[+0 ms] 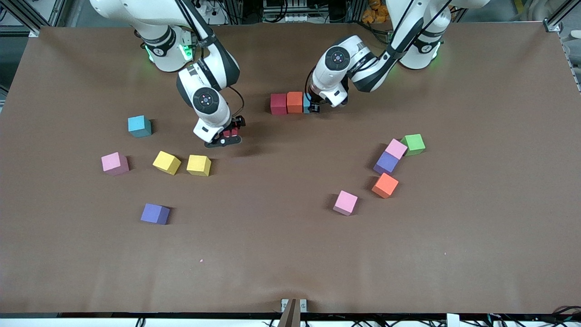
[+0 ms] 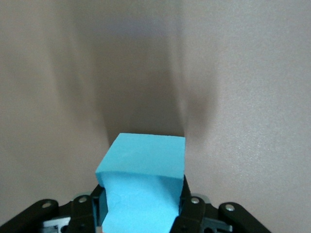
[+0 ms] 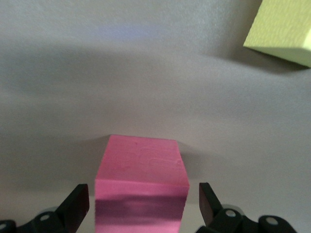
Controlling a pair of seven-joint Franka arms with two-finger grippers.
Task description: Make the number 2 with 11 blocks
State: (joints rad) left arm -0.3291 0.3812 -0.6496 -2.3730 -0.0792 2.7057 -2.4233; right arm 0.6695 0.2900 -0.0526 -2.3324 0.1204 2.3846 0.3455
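Observation:
A red block (image 1: 278,103) and an orange block (image 1: 295,102) sit touching in a row near the robots' bases. My left gripper (image 1: 313,106) (image 2: 142,194) is shut on a light blue block (image 1: 307,103) (image 2: 146,160), holding it against the orange one at the row's end. My right gripper (image 1: 229,135) (image 3: 143,199) is open, lowered around a second red block (image 1: 230,132) (image 3: 141,174) on the table, with a gap on each side. Beside it, nearer the front camera, lie two yellow blocks (image 1: 166,162) (image 1: 199,165); one yellow block (image 3: 284,29) also shows in the right wrist view.
At the right arm's end lie a teal block (image 1: 139,126), a pink block (image 1: 115,163) and a purple block (image 1: 155,214). At the left arm's end lie a pink (image 1: 345,202), orange (image 1: 385,185), purple (image 1: 386,163), pink (image 1: 396,148) and green block (image 1: 414,144).

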